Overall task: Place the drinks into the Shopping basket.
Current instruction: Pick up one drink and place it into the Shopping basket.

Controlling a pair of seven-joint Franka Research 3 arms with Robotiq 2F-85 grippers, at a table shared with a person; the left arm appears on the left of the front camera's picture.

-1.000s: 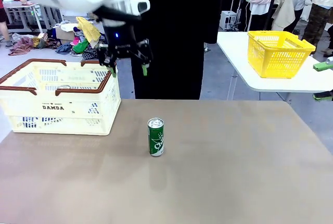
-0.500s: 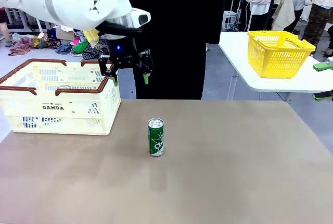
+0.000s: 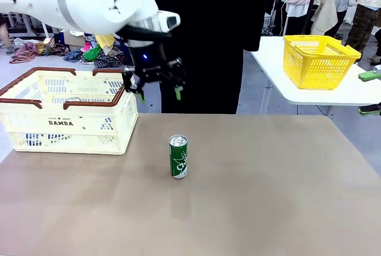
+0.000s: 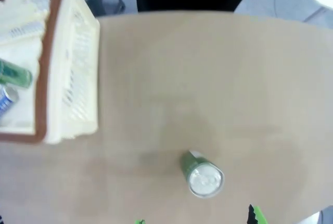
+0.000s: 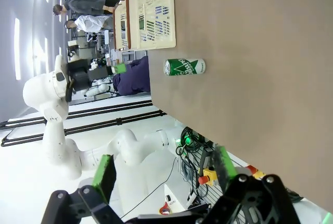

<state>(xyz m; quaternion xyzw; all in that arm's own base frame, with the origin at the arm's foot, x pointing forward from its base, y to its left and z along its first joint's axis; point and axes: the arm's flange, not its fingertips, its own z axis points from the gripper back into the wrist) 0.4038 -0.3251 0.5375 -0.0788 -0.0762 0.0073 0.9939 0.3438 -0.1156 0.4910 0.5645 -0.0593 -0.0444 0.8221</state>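
Note:
One green drink can (image 3: 178, 156) stands upright on the brown table, a little left of the middle. My left gripper (image 3: 159, 95) hangs open and empty above the table's far edge, between the Shopping basket (image 3: 65, 126) and this can. In the left wrist view the can's silver top (image 4: 204, 177) lies just above my green fingertips (image 4: 254, 215). The basket's rim (image 4: 50, 62) is at the left, with a green can (image 4: 14, 74) and a blue can (image 4: 5, 100) inside. My right gripper (image 5: 164, 171) is open and empty, off the table's right side, with the can (image 5: 184, 67) lying far ahead of it.
A person in black stands at the table's far edge, behind the left gripper. A yellow basket (image 3: 318, 59) sits on a separate white table (image 3: 280, 83) at the back right. The tabletop right of the can is bare.
My left gripper has moved right and slightly down, away from above the basket's corner and closer to the standing can. The can and the basket have not moved.

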